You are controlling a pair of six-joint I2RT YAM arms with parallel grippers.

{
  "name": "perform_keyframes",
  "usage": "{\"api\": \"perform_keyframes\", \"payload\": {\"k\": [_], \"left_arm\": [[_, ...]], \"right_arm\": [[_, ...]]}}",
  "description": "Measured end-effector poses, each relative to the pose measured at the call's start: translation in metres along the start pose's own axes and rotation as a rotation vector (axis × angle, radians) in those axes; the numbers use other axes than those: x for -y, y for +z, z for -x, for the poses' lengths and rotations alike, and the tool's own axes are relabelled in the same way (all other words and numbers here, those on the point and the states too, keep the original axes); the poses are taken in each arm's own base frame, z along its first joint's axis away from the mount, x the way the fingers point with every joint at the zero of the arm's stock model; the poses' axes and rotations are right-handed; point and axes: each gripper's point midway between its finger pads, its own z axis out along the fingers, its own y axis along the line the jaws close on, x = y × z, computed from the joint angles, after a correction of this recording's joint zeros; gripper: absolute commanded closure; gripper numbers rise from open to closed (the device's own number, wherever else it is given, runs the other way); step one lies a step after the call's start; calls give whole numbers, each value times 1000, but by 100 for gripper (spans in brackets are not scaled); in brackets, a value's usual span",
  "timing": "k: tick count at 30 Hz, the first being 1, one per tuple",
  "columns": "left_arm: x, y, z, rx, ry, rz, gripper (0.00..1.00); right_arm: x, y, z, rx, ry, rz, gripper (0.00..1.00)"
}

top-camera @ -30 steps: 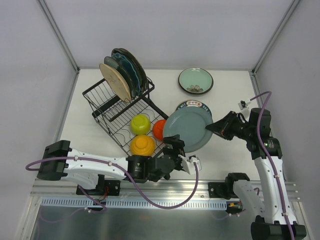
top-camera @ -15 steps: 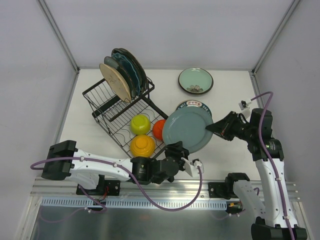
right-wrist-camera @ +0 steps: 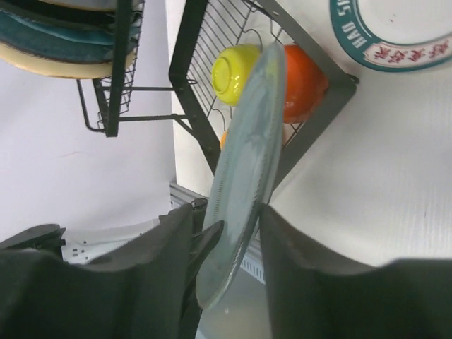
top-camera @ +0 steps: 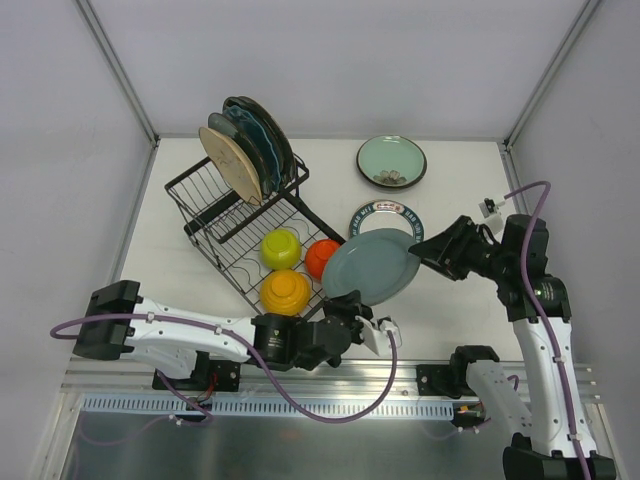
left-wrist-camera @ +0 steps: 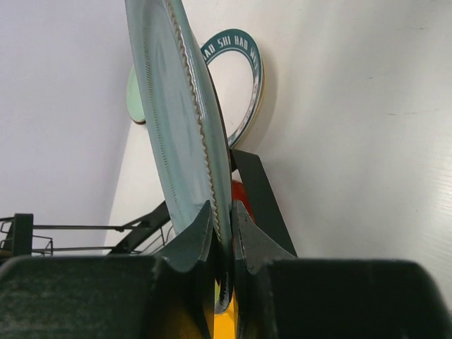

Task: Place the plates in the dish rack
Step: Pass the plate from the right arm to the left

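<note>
Pinching the near rim of the grey-blue plate, the left hand is clenched on it and holds it tilted above the desk. The right hand is letting go of the same plate's right edge. Just left, three bowls sit in the rack. Beyond, a lettered plate lies flat, partly hidden. Farther back, standing plates fill the rack's slots, and a mint plate rests on the desk.

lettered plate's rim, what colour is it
Teal, with white lettering; the plate shows best in the right wrist view.
</note>
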Motion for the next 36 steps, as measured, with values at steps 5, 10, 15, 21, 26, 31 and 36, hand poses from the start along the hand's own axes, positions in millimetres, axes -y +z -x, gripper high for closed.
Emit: {"api": "perform_keyframes", "payload": {"k": [5, 10, 15, 21, 26, 31, 36], "left_arm": [[0, -8, -7, -9, -48, -17, 100], [-6, -17, -8, -8, -118, -12, 100], [-19, -32, -11, -9, -262, 12, 100], [-40, -57, -23, -35, -494, 53, 100], [-66, -65, -28, -73, -686, 98, 100], [-92, -57, -52, -144, -907, 167, 100], [-99, -62, -75, -228, -1019, 217, 100]], "right_arm": [[-15, -5, 8, 26, -41, 42, 29], [-17, -5, 10, 27, -61, 39, 16], [-24, -9, 14, 33, -102, 38, 9], [-31, -17, 19, 65, -174, 45, 5], [-27, -18, 19, 78, -185, 25, 4], [-26, -22, 20, 102, -200, 18, 4], [-27, -24, 19, 110, -208, 20, 4]]}}
